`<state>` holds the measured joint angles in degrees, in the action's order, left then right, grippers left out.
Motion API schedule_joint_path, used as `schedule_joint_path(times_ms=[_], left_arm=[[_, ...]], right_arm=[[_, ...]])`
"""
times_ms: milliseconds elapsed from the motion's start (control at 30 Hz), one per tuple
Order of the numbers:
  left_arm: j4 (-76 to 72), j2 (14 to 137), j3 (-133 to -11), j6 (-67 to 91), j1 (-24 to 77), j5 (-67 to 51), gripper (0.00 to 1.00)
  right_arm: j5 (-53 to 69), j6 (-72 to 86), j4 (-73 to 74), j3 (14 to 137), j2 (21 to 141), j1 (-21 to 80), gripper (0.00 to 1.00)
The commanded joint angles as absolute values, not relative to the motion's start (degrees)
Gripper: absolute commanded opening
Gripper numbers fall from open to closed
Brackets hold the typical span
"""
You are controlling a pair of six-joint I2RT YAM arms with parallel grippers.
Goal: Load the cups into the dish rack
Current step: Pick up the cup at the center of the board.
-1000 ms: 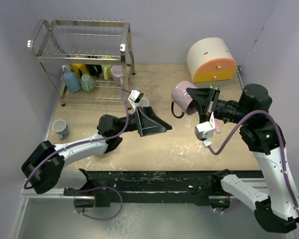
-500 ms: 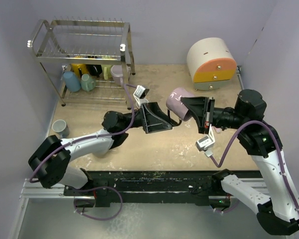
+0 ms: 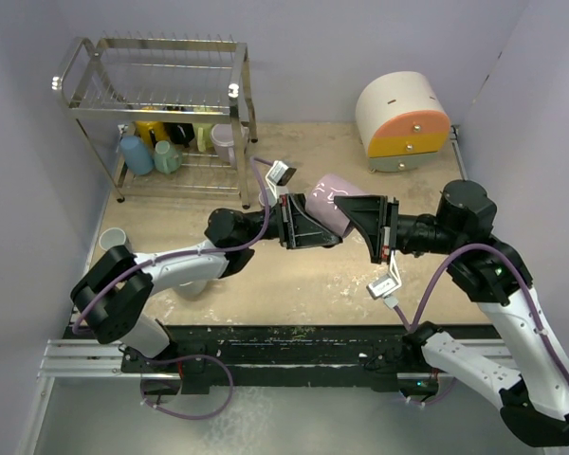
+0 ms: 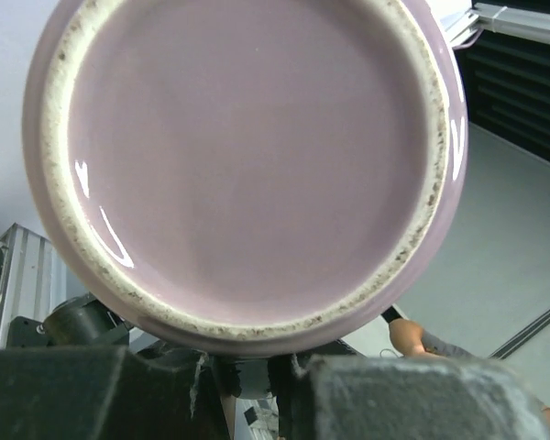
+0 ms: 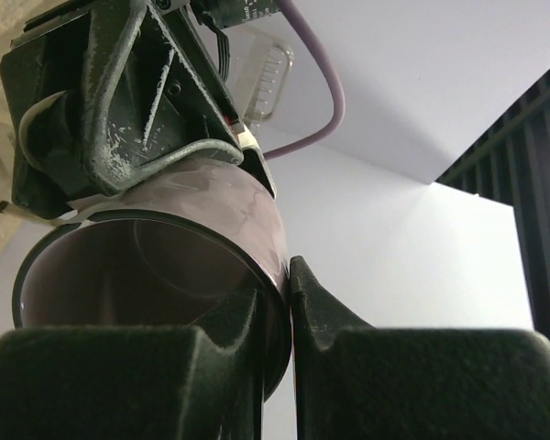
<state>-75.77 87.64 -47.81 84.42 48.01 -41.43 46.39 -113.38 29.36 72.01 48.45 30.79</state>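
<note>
Right gripper [image 5: 282,275] pinches lavender mug [image 3: 334,195] by its rim — left gripper [image 4: 277,367], at its base, nearly closed — hold unclear.

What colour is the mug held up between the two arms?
The mug is pale lavender, with a speckled cream ring around its base. The left wrist view shows it best.

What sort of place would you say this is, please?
Probably a robotics lab staged as a kitchen: two robot arms bolted to a walled table, a wire dish rack holding mugs, and a drawer box.
</note>
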Motion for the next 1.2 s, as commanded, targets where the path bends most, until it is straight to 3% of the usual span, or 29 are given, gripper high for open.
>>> schedule_joint_path(times_ms=[0,167,200,333,400,500,667,800,1000,1167], left_arm=[[-82.54,87.94,-50.07,84.46,48.33,-41.9,0.0],[-84.94,87.16,-48.7,84.13,48.3,-40.96,0.0],[-85.06,86.58,-48.1,83.81,48.25,-40.47,0.0],[-84.87,83.97,-44.38,82.18,47.82,-37.74,0.0],[-84.75,82.48,-41.83,81.46,47.37,-36.14,0.0],[-83.52,79.63,-38.04,80.37,46.64,-33.94,0.0],[-79.29,75.11,-33.02,77.39,45.85,-31.43,0.0],[-71.09,70.28,-30.79,73.1,45.32,-28.49,0.0],[-53.01,61.73,-29.22,64.41,44.57,-22.45,0.0],[-34.25,52.12,-30.35,55.37,44.13,-15.74,0.0]], right_arm=[[47.02,-114.49,24.25,72.08,47.41,31.62,0.0],[46.49,-114.27,24.61,71.13,46.44,31.58,0.0],[46.12,-114.0,24.67,70.84,46.15,31.58,0.08],[43.1,-110.14,25.75,70.66,45.15,31.52,0.57],[41.15,-107.72,26.14,70.44,44.38,31.53,0.71],[38.36,-104.71,27.43,69.95,43.2,31.55,0.84],[35.11,-99.69,31.91,69.67,41.84,31.55,0.91],[32.91,-83.3,34.63,72.36,44.37,31.53,0.98],[28.06,-58.63,45.77,88.47,56.69,31.48,1.0],[23.21,-47.77,55.53,98.27,65.31,31.42,1.0]])
